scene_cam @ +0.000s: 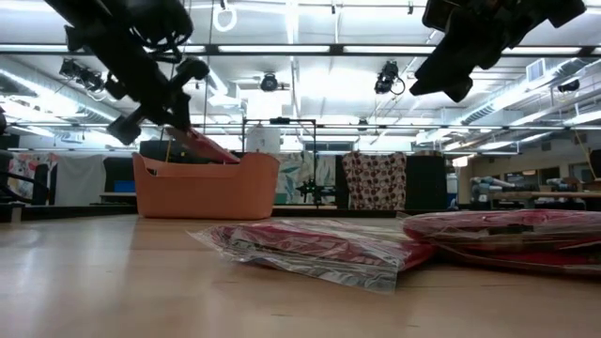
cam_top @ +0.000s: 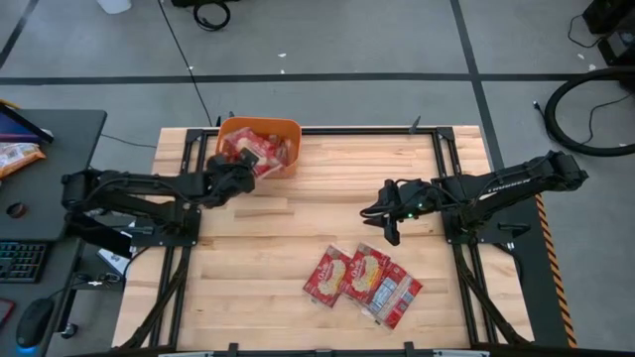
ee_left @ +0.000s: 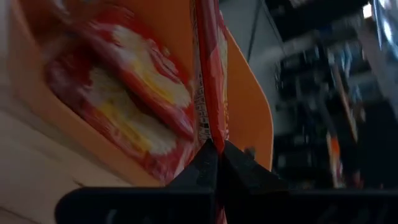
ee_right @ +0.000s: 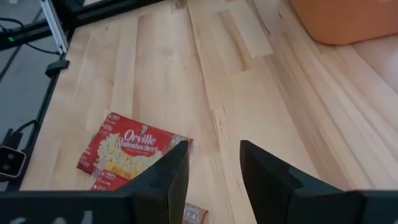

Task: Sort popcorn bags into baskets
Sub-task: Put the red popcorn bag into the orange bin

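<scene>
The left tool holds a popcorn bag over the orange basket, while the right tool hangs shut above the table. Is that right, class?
Not quite. The right tool hangs open, as the right wrist view shows. The left tool does hold a popcorn bag over the orange basket.

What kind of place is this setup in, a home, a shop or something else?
Most likely a robotics lab or workshop. Two dark robot arms are fixed on a black metal frame around a pale wooden butcher-block table, cables trail across the grey floor, and the low view shows an open hall with long ceiling lights.
</scene>
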`<state>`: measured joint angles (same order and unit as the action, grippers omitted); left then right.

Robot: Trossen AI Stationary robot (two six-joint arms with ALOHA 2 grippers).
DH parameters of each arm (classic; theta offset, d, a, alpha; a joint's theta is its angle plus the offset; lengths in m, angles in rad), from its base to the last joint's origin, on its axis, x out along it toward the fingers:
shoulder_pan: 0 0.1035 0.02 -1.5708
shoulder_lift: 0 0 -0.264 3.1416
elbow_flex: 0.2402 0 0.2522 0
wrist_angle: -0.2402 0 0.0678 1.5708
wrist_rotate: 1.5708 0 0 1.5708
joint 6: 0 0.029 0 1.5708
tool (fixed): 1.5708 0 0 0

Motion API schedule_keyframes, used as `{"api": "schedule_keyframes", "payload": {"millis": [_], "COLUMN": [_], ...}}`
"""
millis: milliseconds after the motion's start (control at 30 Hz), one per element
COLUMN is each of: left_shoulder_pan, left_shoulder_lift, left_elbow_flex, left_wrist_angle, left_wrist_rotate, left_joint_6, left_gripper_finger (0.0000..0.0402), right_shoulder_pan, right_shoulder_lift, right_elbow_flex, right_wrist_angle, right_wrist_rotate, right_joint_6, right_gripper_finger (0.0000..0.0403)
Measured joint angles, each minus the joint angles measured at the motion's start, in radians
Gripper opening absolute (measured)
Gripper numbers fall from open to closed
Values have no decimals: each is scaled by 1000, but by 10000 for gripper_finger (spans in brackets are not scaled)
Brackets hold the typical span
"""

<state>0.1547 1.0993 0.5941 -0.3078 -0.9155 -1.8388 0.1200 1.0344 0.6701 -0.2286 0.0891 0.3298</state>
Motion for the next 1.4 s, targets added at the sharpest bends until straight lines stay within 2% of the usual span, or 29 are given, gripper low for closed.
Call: {"api": "schedule_keyframes", "payload": {"millis": [267,467,633,767,867,967,1067,1300,1333,1400], "left_shoulder_pan": [99,154,188,205,205,205,213,267,270,267], "left_shoulder_lift": [80,112,112,112,112,112,112,112,112,102], "left_elbow_flex": [0,0,0,0,0,0,0,0,0,0], "left_wrist_angle": [2,89,148,169,189,241,248,162,189,289], "left_wrist_rotate": [43,43,-6,-9,-2,44,134,354,366,365], "left_joint_6": [-283,-333,-272,-260,-195,-43,88,63,80,213], "left_gripper_finger": [11,17,46,82,111,137,154,160,160,160], "right_shoulder_pan": [0,0,0,0,0,0,0,0,0,0], "right_shoulder_lift": [0,0,0,0,0,0,0,0,0,0], "right_elbow_flex": [0,0,0,0,0,0,0,0,0,0], "right_wrist_angle": [34,34,34,36,39,41,41,75,82,87], "right_wrist_rotate": [0,0,-1,0,0,0,0,15,15,15], "right_joint_6": [7,28,41,41,41,41,41,31,28,27], "right_gripper_finger": [148,148,148,148,148,148,148,148,148,148]}}
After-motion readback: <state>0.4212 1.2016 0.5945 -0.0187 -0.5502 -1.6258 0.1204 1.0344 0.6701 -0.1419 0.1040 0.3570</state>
